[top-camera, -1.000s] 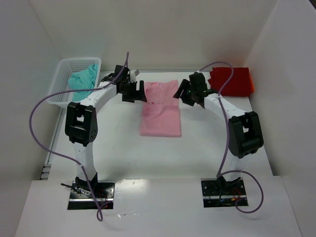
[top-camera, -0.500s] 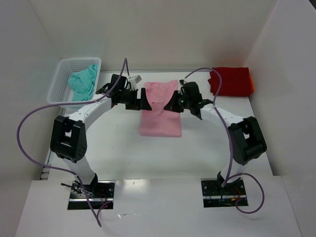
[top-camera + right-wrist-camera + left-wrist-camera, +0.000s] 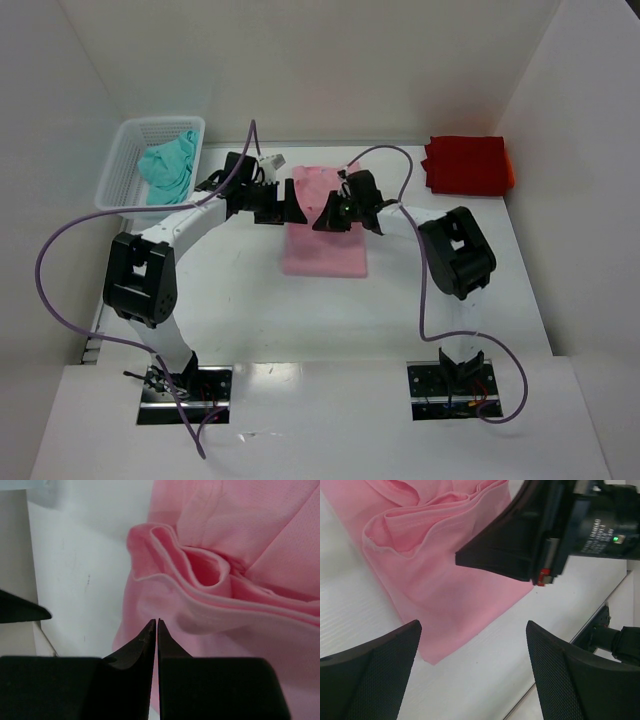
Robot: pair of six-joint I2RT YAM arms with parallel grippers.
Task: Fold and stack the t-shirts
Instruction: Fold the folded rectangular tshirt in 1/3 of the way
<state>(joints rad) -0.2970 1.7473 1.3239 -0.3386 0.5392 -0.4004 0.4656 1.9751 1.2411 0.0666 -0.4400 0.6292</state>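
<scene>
The light pink t-shirt (image 3: 325,250) lies partly folded at the table's middle, its top edge bunched into rolled folds (image 3: 200,575). My right gripper (image 3: 328,216) (image 3: 156,621) is low over the shirt's upper part, jaws pressed together on the pink cloth. My left gripper (image 3: 290,206) (image 3: 472,630) stands wide open at the shirt's upper left edge, with bare table and a pink corner (image 3: 445,590) between its fingers. The red t-shirt (image 3: 468,165) lies folded at the back right. The teal t-shirt (image 3: 168,165) lies crumpled in the basket.
The white mesh basket (image 3: 122,150) stands at the back left against the wall. White walls close in the table on three sides. The two grippers are close together; the right one (image 3: 545,530) looms just ahead in the left wrist view.
My right gripper shut and swept left across the top of the pink t-shirt, toward the left gripper. The left arm lowered and shifted slightly right, jaws still open.
</scene>
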